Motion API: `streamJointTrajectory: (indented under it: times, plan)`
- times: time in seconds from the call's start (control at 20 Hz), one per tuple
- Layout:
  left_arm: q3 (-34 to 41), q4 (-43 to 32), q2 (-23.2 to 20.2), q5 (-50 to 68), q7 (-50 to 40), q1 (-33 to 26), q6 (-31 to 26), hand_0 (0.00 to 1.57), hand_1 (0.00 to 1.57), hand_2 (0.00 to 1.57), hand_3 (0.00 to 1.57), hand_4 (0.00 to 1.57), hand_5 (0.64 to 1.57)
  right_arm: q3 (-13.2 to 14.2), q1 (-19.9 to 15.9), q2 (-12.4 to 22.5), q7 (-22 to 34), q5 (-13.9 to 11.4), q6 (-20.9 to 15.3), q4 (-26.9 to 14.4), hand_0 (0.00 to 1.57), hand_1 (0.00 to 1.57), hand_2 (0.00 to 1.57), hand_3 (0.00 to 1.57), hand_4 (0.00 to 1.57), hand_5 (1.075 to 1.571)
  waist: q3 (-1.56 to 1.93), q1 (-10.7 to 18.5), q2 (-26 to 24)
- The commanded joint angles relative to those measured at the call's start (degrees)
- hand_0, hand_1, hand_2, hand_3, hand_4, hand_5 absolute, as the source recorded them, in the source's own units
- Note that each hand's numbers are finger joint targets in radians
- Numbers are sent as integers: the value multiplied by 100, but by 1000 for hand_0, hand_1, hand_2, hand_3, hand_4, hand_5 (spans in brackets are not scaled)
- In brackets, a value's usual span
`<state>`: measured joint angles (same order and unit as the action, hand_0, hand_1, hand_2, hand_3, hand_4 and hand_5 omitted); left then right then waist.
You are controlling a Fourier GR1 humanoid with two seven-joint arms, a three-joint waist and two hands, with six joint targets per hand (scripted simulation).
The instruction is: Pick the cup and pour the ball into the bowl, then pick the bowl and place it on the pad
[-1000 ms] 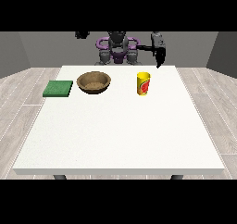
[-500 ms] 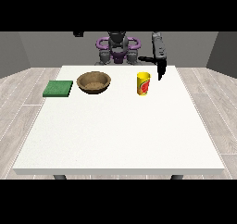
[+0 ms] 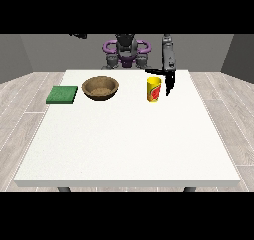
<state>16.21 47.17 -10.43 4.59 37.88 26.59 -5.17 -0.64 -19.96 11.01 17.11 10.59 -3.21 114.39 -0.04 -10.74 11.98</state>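
Yellow cup (image 3: 154, 89) with red mark, upright on white bench (image 3: 129, 145), far half, right of centre. Ball not visible from here. Just at cup's 3 o'clock, black hand (image 3: 168, 84) at view's right, hanging down from arm above, fingers straight and pointing downward, thumb jutting toward cup's rim at 9 o'clock of hand; contact with cup not clear. Holding nothing.

At cup's 9 o'clock, near but apart, brown bowl (image 3: 101, 88), upright, contents not discernible. Further on at 9 o'clock of bowl, flat green pad (image 3: 62, 94), close to bench's left edge, apart from bowl.

At 12 o'clock beyond bench, robot torso (image 3: 126, 50), grey with purple. Hand (image 3: 79, 35) at view's left raised high at 10 o'clock of torso, barely showing; fingers impossible to tell.
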Motion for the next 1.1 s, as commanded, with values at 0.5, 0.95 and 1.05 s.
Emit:
streamJointTrajectory:
  times: [0.5, 0.95, 1.05]
  plan:
    - [206, -1264, -424, -491, 1554, 343, 1065, 1323, 1323, 1571, 1571, 931, 1560, 655, 117, 438, 262, 813, 554, 979, 0, 0, 0, 0, 0, 1561, 1, -622, 508]
    - [-55, -1668, -481, -933, 1640, 392, 1566, 1335, 1335, 1571, 1571, 1053, 1478, 1334, 557, 634, 142, 1261, 891, 783, 0, 0, 0, 0, 105, 1559, 3, -412, 187]
    - [-417, -1381, -187, -1331, 1001, 587, 2288, 1336, 1336, 1571, 1571, 1095, 1498, 1255, 507, 593, 317, 1231, 798, 304, 0, 0, 0, 0, 117, 1559, 10, -285, -383]
